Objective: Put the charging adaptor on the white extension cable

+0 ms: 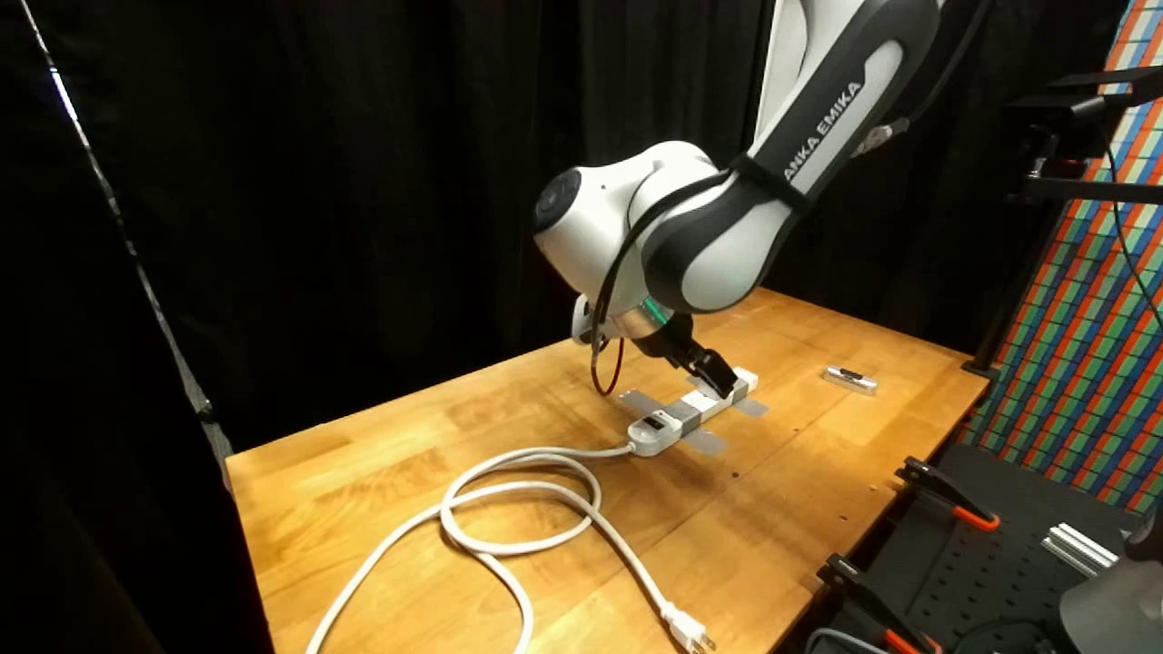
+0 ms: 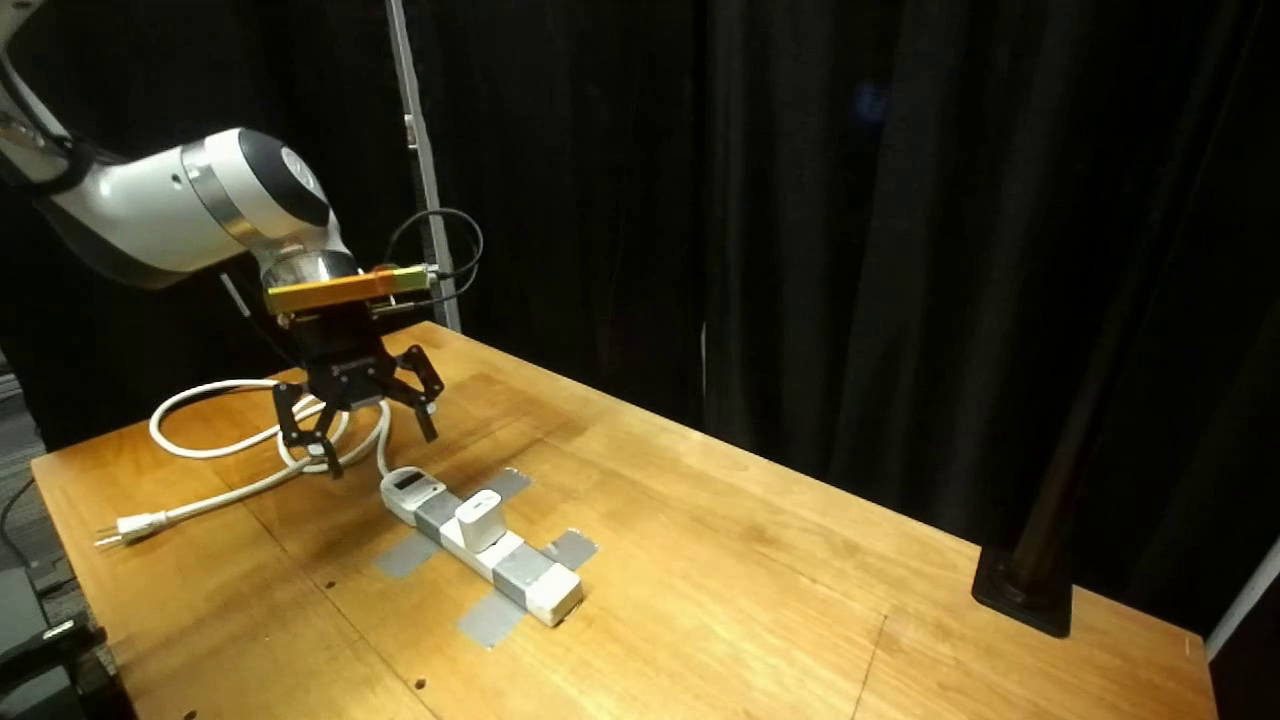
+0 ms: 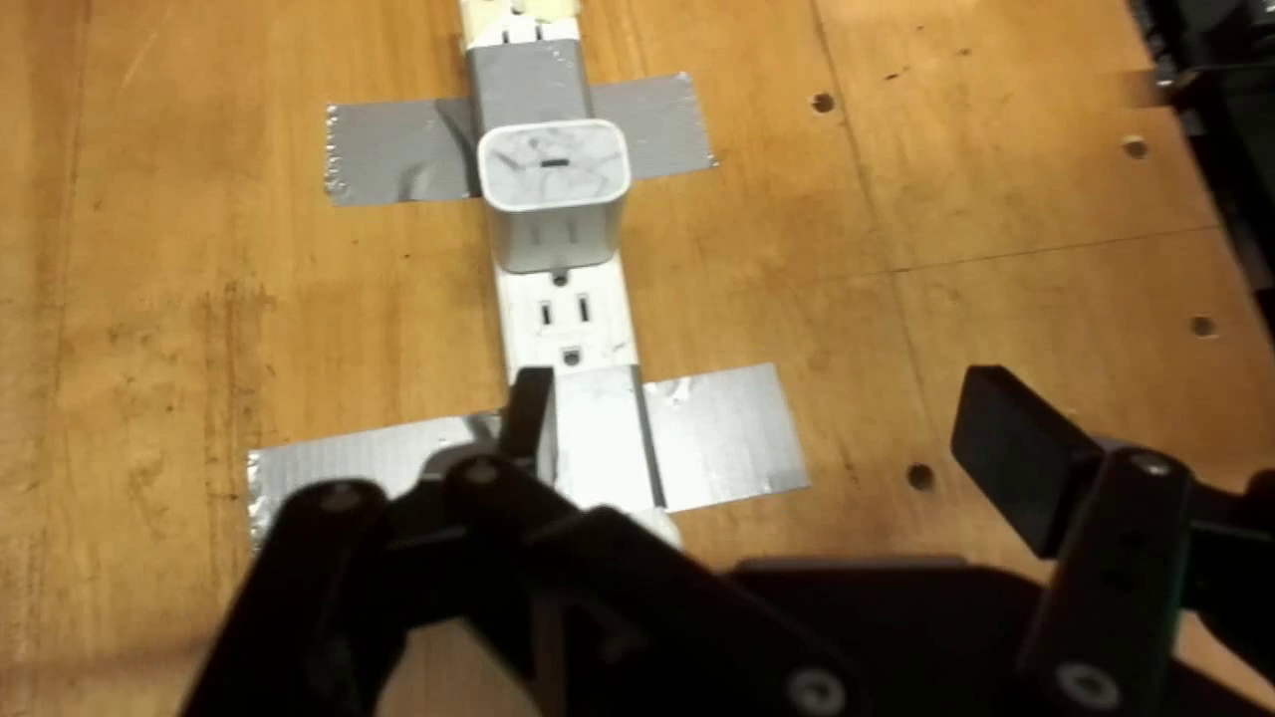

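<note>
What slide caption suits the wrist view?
White charging adaptor standing on the socket strip crossed by grey tape, Robotiq gripper open and empty.

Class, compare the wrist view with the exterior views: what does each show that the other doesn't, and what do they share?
Only the wrist view: distinct holes in the socket strip.

Only the exterior views: the looped white cord, its plug, the robot arm and the black curtain.

Shared: the socket strip, the wooden table, grey tape and the gripper. The adaptor shows on the strip in the wrist view and in an exterior view.
</note>
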Robot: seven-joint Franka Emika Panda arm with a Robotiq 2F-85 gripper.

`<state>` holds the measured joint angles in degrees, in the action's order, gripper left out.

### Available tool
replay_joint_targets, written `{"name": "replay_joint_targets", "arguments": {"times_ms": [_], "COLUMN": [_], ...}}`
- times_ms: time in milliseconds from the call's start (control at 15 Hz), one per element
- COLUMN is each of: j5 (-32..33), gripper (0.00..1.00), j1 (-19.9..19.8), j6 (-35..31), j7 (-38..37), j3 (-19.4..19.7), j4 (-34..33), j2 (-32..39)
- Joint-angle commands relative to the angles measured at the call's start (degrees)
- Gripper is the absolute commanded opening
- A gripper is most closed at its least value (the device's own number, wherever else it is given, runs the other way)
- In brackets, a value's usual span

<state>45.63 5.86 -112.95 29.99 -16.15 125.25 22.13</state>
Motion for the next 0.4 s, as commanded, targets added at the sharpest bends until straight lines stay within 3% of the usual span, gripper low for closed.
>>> {"name": "replay_joint_targets", "arguments": {"times_ms": [0, 133, 200, 333], "j5": [-12.1, -19.3, -15.3, -18.5], "gripper": [1.00, 1.00, 1.00, 1.00], "j1": [-8.1, -12.2, -4.3, -6.6], "j6": [2.6, 4.3, 2.8, 3.4], "j7": [15.7, 24.3, 17.8, 22.9], "j3": [-5.6, -6.7, -0.9, -0.8], "j4": [3.1, 3.2, 1.2, 1.8], "j2": [-9.4, -12.7, -8.5, -11.1]}}
